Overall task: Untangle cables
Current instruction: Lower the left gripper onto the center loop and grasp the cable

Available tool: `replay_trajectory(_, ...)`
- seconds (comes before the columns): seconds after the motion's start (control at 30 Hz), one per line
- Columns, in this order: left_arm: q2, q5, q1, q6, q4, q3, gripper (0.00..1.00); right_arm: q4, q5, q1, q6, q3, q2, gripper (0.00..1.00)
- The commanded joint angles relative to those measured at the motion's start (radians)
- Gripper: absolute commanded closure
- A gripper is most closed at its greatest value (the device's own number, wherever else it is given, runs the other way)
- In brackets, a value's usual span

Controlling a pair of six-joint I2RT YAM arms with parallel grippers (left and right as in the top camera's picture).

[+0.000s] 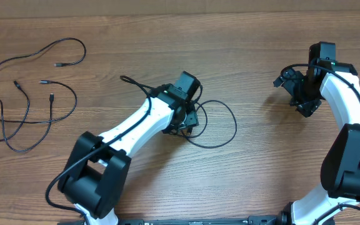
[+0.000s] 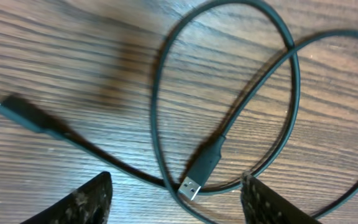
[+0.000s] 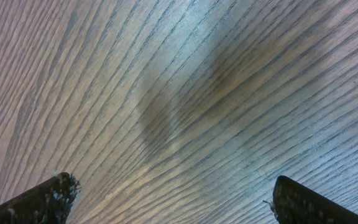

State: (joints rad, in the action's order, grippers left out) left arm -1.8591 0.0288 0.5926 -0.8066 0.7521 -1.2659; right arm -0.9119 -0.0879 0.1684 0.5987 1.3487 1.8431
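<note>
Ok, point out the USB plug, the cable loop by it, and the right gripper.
USB plug (image 2: 205,165): left wrist view, on its black housing.
cable loop (image 2: 155,112): left wrist view, on the loop's left side.
right gripper (image 3: 173,182): right wrist view, midway between its open fingertips.

Wood-grain table (image 1: 249,56), loose black cables (image 1: 27,106) spread at far left, one looped cable (image 1: 235,127) near middle

Overhead faces down; wrists sit close (shared tabletop (image 1: 249,56)).
</note>
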Motion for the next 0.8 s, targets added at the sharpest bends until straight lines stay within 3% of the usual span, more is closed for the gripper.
replay_trajectory(0.0, -0.050, -0.048, 0.027, 0.021, -0.010, -0.014, 0.36, 0.003, 0.012, 0.001, 0.000, -0.001, -0.008, 0.00)
replay_trajectory(0.2, -0.130, -0.058, 0.051, 0.020, -0.034, -0.014, 0.35, 0.003, 0.013, 0.001, 0.000, -0.001, -0.008, 0.00)
replay_trajectory(0.33, -0.177, 0.000, 0.056, 0.027, -0.075, -0.014, 0.66, 0.003, 0.012, 0.001, 0.000, -0.001, -0.008, 0.00)
replay_trajectory(0.57, -0.175, 0.002, 0.056, 0.060, -0.090, -0.015, 0.89, 0.003, 0.012, 0.001, 0.000, -0.001, -0.008, 0.00)
replay_trajectory(0.7, -0.175, -0.002, 0.055, 0.078, -0.092, -0.020, 0.89, 0.003, 0.012, 0.001, 0.000, -0.001, -0.008, 0.00)
replay_trajectory(0.77, -0.175, -0.002, 0.055, 0.078, -0.093, -0.021, 0.85, 0.003, 0.012, 0.001, 0.000, -0.001, -0.008, 0.00)
